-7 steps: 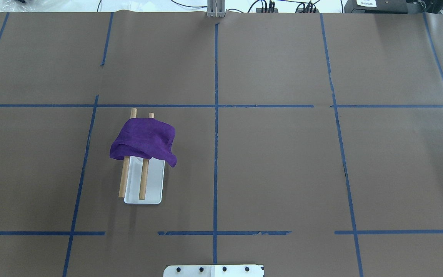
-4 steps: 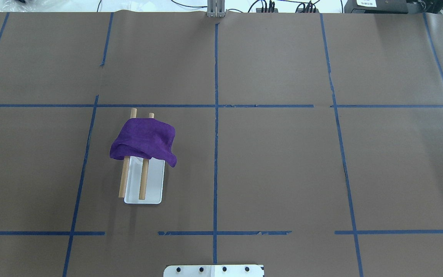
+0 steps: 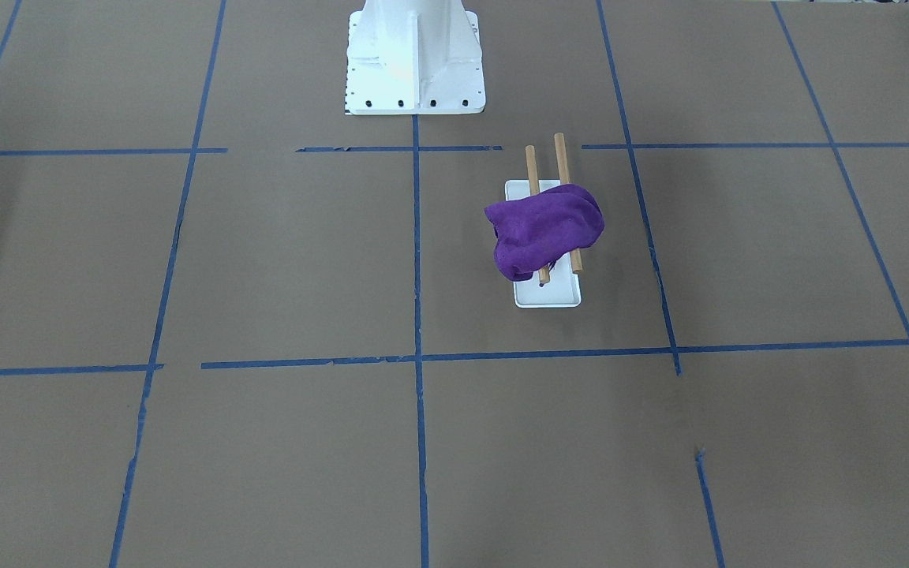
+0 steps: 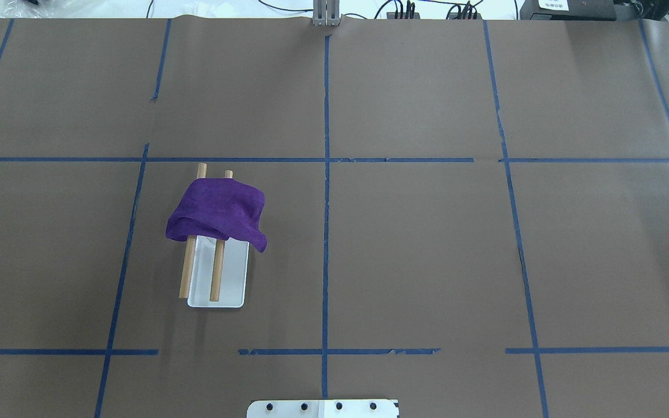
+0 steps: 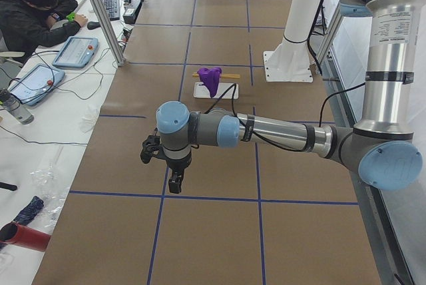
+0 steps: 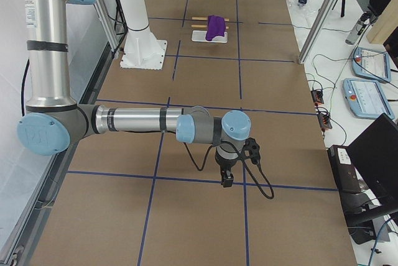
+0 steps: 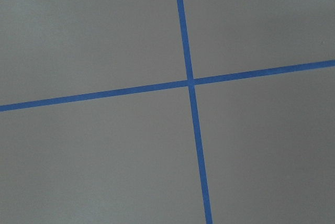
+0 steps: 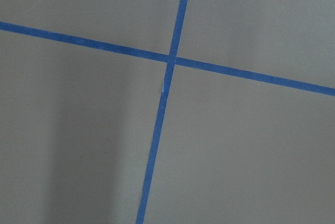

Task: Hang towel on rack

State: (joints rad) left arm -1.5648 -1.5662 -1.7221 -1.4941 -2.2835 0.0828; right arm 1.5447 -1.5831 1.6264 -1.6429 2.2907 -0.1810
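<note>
Black-bodied, the left gripper [image 5: 174, 182] hangs over bare brown paper near the table's left end and points straight down. It shows only in a side view, so I cannot tell how far its jaws are parted. No cloth is visible at it. Its wrist camera sees only paper and a crossing of blue tape lines [image 7: 189, 82].

The right gripper [image 6: 226, 178] hangs in the same attitude near the opposite end of the table. Its jaw opening also cannot be told. No cloth is visible there either.

Both grippers are well apart from the work.

**Position of the work**
- The rack [image 4: 231, 287] stands on the robot's left half of the table [image 4: 427, 244].
- The towel [image 4: 218, 216], purple, lies across both rods [image 4: 215, 276], toward their ends away from the robot.
- The rod tips show just beyond the cloth.
- The task appears complete.

**Possible faults**
1. The drape is uneven. The cloth bunches and hangs lower on the robot's right side of the rods, with one corner trailing there. This weight may pull the towel off sideways.
2. The towel sits close to the rod tips. A knock on the rack may shift it off them.
3. An arm sweeping low across the table may snag the hanging corner or tip the light stand.
</note>
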